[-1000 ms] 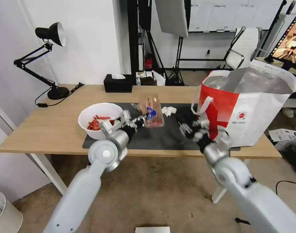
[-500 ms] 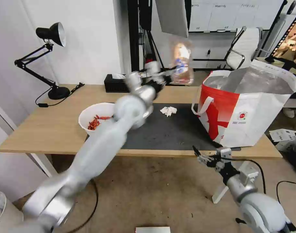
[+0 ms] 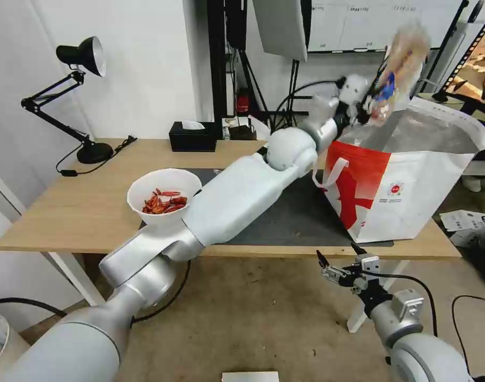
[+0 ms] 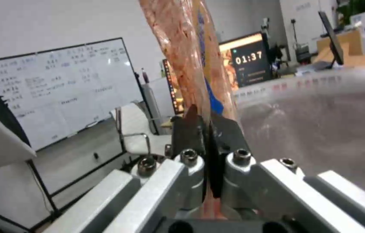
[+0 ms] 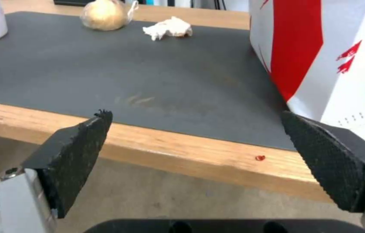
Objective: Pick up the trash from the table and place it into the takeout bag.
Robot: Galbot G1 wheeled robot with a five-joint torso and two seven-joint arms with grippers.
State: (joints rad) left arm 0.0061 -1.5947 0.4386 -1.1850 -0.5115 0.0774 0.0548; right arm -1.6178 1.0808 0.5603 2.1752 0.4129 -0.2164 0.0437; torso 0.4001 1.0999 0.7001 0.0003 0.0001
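A: Where is the left tool (image 3: 371, 101) seen?

B: It is held high above the open mouth of the takeout bag (image 3: 407, 180), which stands at the desk's (image 3: 67, 212) right end. Its fingers (image 4: 191, 129) are pressed together on the clear plastic tray (image 3: 401, 63), which is carried upright in the air; reddish residue is seen inside the tray (image 4: 187, 55) in the left wrist view.

A: And the right tool (image 3: 339, 260)?

B: It is held just in front of the desk's front edge, near the right end, with its pads (image 5: 77, 152) spread wide apart and nothing between them.

A: What is left on the desk?

B: A white bowl (image 3: 164, 196) of red scraps is set at the left end of the dark grey mat (image 3: 290, 223). In the right wrist view a crumpled white tissue (image 5: 168, 28) and a small beige bagged lump (image 5: 103, 13) are seen near the mat's (image 5: 105, 71) far edge, close together but apart.
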